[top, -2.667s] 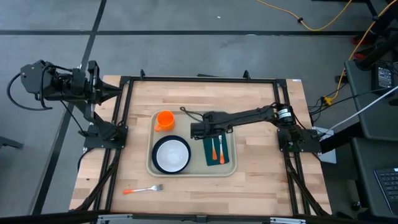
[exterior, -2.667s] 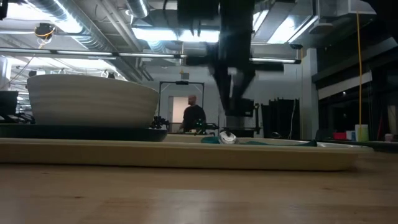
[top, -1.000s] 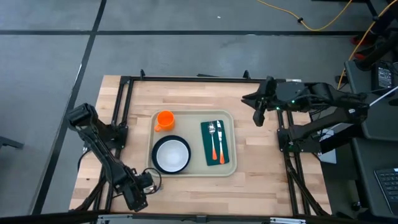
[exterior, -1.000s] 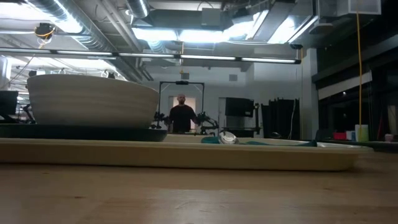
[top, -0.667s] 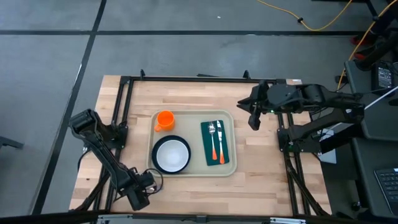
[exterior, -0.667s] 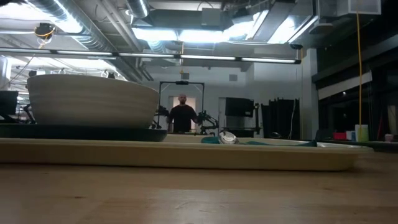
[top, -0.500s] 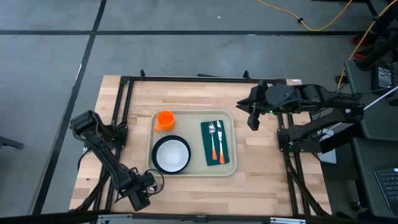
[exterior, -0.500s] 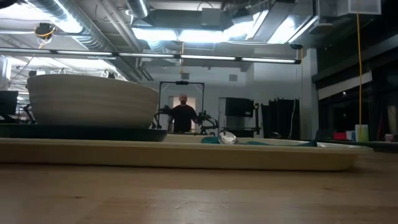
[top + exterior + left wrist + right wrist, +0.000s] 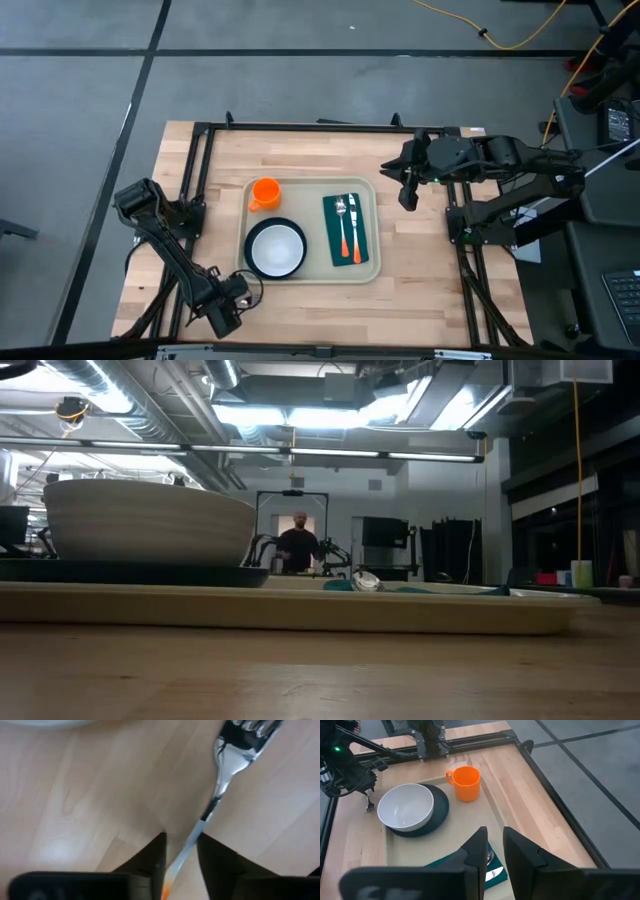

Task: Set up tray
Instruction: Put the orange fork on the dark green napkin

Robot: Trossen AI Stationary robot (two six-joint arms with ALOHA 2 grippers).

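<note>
The pale beige tray [image 9: 368,268] lies mid-table and carries an orange cup [image 9: 265,193], a white bowl [image 9: 276,248] on a dark plate, and a green napkin [image 9: 345,232] with a spoon and an orange-handled utensil laid on it. A fork [image 9: 227,767] with silver tines and an orange handle lies flat on the bare wood near the table's near-left corner. My left gripper [image 9: 225,312] points straight down over it, closing on its handle. My right gripper [image 9: 404,196] hangs raised beyond the tray's right edge, a narrow gap between its fingers [image 9: 495,852], holding nothing. My left gripper comes from above, pointing down, with one finger [image 9: 156,857] on each side of the fork's handle [image 9: 189,847], just behind the neck. The handle slants across the gap and meets both fingers. The fork lies flat on the table, its tines beyond the fingertips.
Black frame rails [image 9: 200,180] run along the table's left, right and far sides. Bare wood [image 9: 330,310] lies between the tray and the near edge. In the low view a person [image 9: 297,547] stands far behind the table, and the bowl [image 9: 150,520] fills the left.
My left gripper has moved across and down onto the fork near the near-left corner. The fork, tray and dishes have stayed where they were.
</note>
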